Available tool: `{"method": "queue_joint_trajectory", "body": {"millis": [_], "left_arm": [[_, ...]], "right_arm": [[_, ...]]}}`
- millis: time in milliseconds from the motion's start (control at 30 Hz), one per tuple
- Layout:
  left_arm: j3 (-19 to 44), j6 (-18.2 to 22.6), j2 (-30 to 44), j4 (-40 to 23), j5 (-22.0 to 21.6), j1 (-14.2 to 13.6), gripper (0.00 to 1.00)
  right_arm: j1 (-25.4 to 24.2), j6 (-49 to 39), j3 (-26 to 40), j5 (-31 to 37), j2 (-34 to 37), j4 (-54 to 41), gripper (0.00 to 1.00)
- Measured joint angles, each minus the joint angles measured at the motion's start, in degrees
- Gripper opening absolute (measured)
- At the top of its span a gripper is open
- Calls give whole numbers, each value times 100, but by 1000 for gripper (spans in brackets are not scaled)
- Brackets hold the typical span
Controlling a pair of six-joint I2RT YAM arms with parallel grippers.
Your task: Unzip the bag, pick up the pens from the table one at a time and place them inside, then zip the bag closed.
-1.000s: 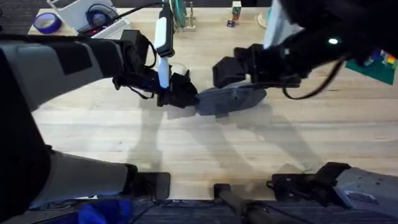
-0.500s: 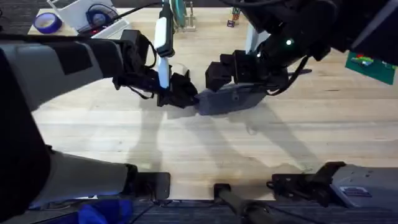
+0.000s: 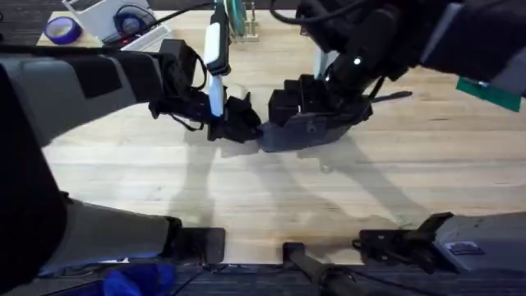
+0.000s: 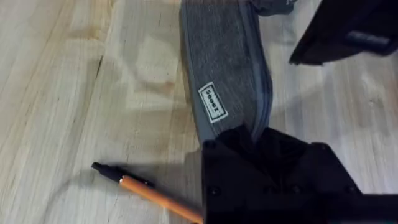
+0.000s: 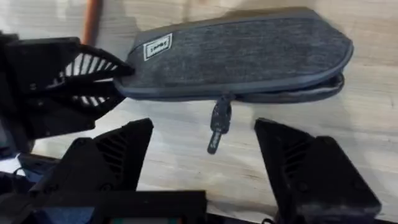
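The grey bag [image 3: 316, 131] is held above the table [image 3: 246, 197], zipper edge toward my right gripper. My left gripper [image 3: 246, 127] is shut on the bag's left end [image 4: 249, 140], and its ribbed pads [image 5: 115, 78] pinch the fabric. My right gripper [image 3: 288, 103] hangs open over the bag [image 5: 242, 56], with the zipper pull [image 5: 217, 124] dangling between its fingers [image 5: 118, 155], untouched. The orange pen [image 4: 149, 193] with a black tip lies beside the left gripper [image 5: 93, 18]. A slim dark pen [image 3: 393, 96] lies past the bag's right end.
Along the far edge are a blue tape roll [image 3: 59, 30], a white tray with cables [image 3: 115, 16], a small stand [image 3: 238, 20] and small blocks [image 3: 312, 12]. A green board [image 3: 493, 86] sits at the right. Bare wood stretches in front of the bag.
My right arm has moved left along the bag and come down over its zipper side. The left arm has kept its hold on the bag's end.
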Motion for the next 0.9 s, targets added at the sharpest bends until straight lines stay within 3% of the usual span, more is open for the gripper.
{"method": "queue_joint_trajectory", "body": {"millis": [900], "left_arm": [[0,0,0,0,0,0,42]], "right_arm": [[0,-519,0,340,231,-16,995]]}}
